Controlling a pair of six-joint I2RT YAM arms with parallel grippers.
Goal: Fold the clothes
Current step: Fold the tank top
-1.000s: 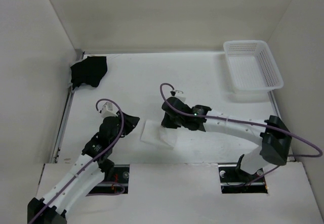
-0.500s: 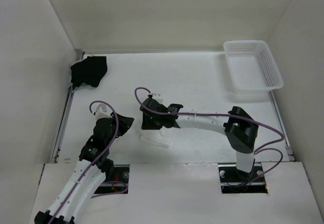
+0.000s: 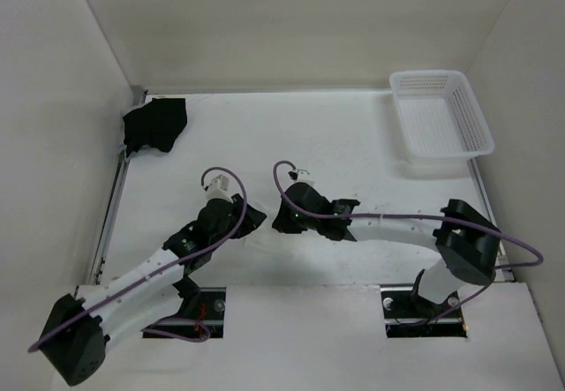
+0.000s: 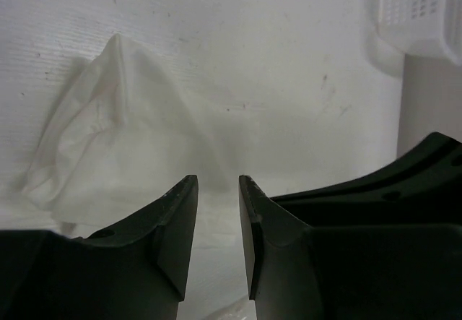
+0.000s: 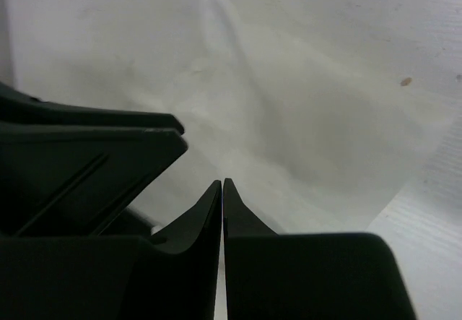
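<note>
You're at the grasp step, I'd judge. The clothes [image 4: 115, 139] lie bunched on the table [image 4: 289, 53], centre-left of the left wrist view. Your left end effector [image 4: 216, 183] is spread and empty; the right end effector [image 5: 222, 184] is pressed together over fabric — next needs a confirmed edge pinch

Soft, even light from overhead fills the top view, where the white counter [image 3: 353, 135] and walls [image 3: 265, 29] read pale grey. Shadows are faint: a soft one lies at the near side of the mesh basket [image 3: 441, 154], and the black cloth [image 3: 155, 124] is a flat dark patch. In the left wrist view the white garment [image 4: 123, 146] is fairly sharp, with gentle shading in its folds, while the left gripper [image 4: 218, 183] is underexposed, its jaws slightly blurred. In the right wrist view the right gripper [image 5: 222, 184] is a black silhouette against hazy, low-contrast fabric.
</note>
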